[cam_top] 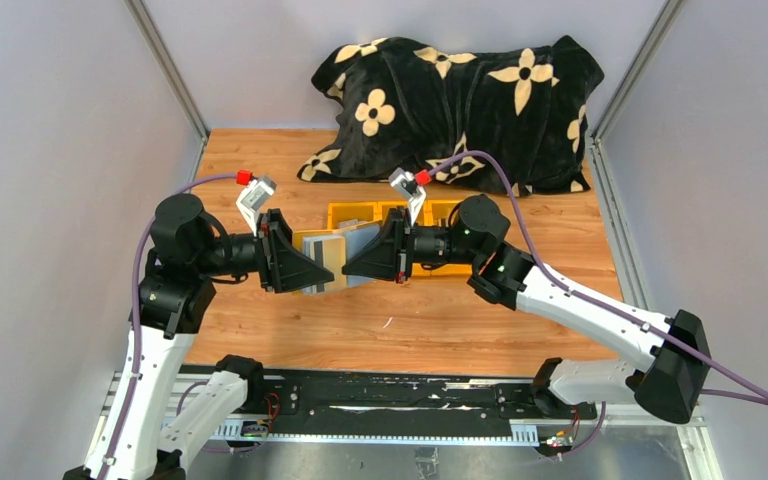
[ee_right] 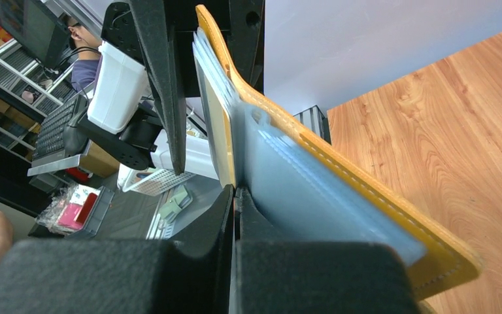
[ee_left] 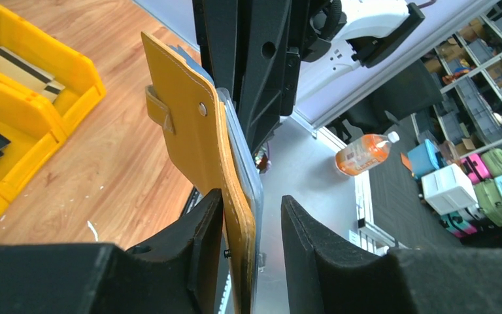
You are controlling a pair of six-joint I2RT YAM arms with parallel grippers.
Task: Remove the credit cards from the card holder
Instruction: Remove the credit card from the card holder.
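The mustard-yellow card holder (cam_top: 307, 243) hangs open in the air between my two grippers, above the wooden table. In the left wrist view its yellow leaf (ee_left: 189, 131) with the snap tab stands between my left gripper's (ee_left: 251, 252) jaws. It leans on the left finger (ee_left: 202, 242), with a clear gap to the other finger, so the gripper is open. My right gripper (ee_right: 234, 196) is shut on the edge of a thin pale card (ee_right: 217, 124) that sticks out of the grey-blue sleeves (ee_right: 314, 196). In the top view the two grippers, left (cam_top: 310, 265) and right (cam_top: 360, 262), face each other.
A yellow three-compartment bin (cam_top: 380, 213) stands just behind the grippers; in the left wrist view the bin (ee_left: 72, 72) holds a striped card and a black item. A black flowered cushion (cam_top: 460, 100) lies at the back. Grey walls close both sides.
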